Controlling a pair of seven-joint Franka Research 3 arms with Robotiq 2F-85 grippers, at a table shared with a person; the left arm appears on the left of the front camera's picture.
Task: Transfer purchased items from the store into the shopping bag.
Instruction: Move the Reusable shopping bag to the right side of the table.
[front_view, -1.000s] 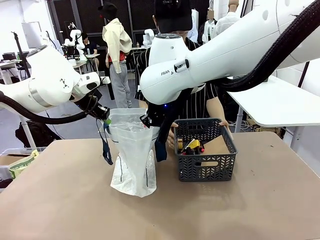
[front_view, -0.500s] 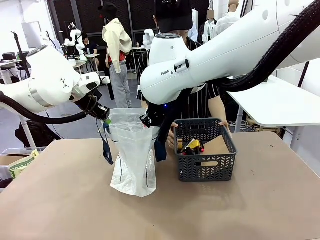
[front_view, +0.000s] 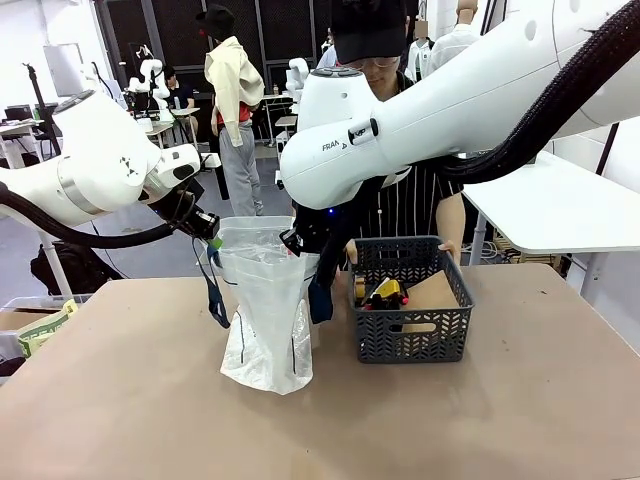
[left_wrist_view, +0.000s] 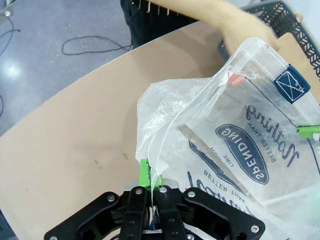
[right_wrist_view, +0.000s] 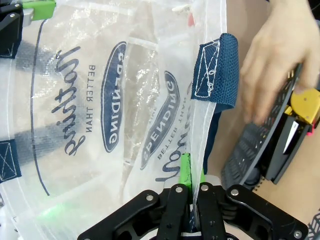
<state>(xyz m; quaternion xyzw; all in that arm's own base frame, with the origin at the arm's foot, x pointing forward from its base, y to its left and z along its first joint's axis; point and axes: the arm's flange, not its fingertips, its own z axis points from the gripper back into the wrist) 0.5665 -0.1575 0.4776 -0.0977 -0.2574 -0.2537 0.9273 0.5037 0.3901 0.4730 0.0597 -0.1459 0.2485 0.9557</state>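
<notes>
Just beside the upright shopping bag (front_view: 265, 320), the store basket (front_view: 410, 345) holds the purchased items (front_view: 385, 293), a person's hand (right_wrist_view: 275, 70) at it; left gripper (left_wrist_view: 151, 182) and right gripper (right_wrist_view: 192, 180) each pinch the bag's rim, and the bag looks empty, so the transfer seems barely begun.

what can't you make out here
Front view: what lies low in the dark grey lattice plastic basket, behind its wall and the flat brown packet.
Right wrist view: most of the basket, under the person's hand and off-frame.
Front view: contents of the translucent white plastic bag, blurred by crinkles.
</notes>
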